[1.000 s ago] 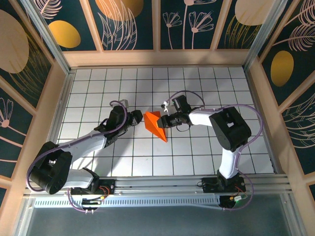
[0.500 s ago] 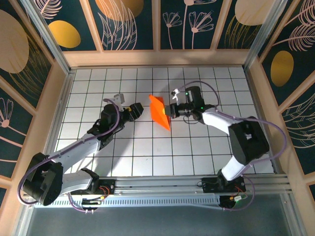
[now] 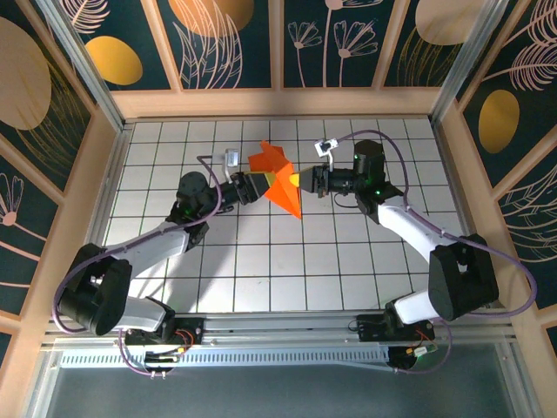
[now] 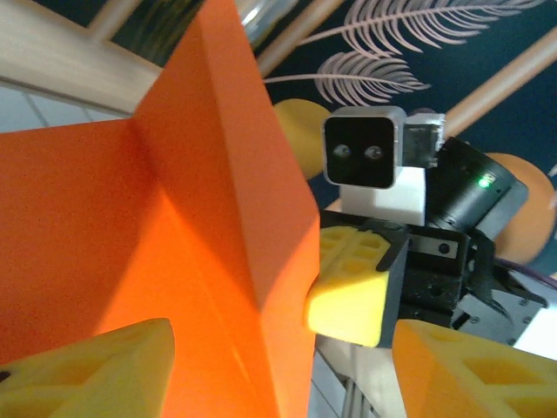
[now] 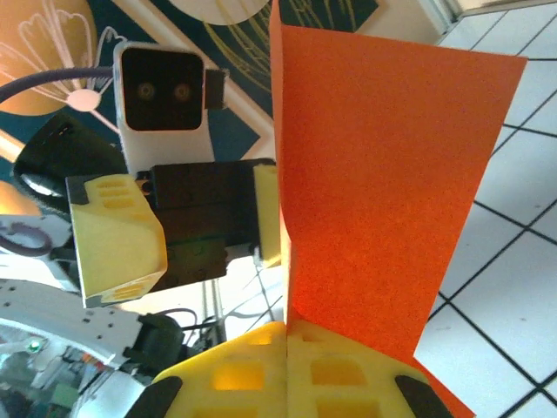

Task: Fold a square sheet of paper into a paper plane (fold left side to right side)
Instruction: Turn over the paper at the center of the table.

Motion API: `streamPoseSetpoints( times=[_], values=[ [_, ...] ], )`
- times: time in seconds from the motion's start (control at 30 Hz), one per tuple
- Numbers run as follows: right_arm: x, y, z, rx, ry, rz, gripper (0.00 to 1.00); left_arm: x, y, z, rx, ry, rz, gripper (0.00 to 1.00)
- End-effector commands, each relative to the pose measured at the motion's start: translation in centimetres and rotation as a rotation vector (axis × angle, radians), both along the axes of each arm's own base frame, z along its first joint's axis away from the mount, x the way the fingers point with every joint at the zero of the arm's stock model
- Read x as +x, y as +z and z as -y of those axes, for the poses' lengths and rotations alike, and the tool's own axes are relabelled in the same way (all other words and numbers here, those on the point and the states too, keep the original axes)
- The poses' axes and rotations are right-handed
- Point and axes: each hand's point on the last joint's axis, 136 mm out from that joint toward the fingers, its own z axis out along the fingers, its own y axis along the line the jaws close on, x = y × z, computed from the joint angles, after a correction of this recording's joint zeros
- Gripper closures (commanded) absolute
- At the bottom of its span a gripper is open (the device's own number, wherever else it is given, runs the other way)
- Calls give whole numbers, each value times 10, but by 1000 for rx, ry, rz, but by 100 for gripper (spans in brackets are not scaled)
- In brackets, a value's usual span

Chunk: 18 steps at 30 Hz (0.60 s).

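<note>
**Paper carried far, left claw closing in**

On the one white-tiled worktop [image 3: 157,261], my two arms now meet just far of centre. A second ago the single orange paper [image 3: 277,178] sat nearer the middle of the grid. It has since been carried toward the far wall and is held up off the tiles, already creased into angled flaps. My right claw [image 3: 302,183] is clenched on its right edge. My left claw [image 3: 254,187] stood apart half a second ago. Now it is spread wide with a flap between its fingers, not pinching. I judge the left-to-right fold comes next.
</note>
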Motion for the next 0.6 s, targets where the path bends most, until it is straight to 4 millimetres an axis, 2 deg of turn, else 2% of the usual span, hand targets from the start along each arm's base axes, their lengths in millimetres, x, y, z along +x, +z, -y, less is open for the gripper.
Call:
streamPoseSetpoints(
  times=[0.0,0.17,0.37,0.47,0.57],
  values=[
    [-15,8,-4,36,71,0,100,-10,24,12,-47,-94,80,37],
    [-18,6,-5,55,89,-20,100,-8,19,19,-51,-110,63,44],
    [-14,-1,-7,47,79,-39,100,-10,17,22,-52,-119,65,63],
    [-13,0,-7,47,73,-35,100,-9,15,21,-50,-110,62,79],
    [-11,-1,-7,46,66,-38,100,-8,14,21,-51,-105,56,90]
  ],
)
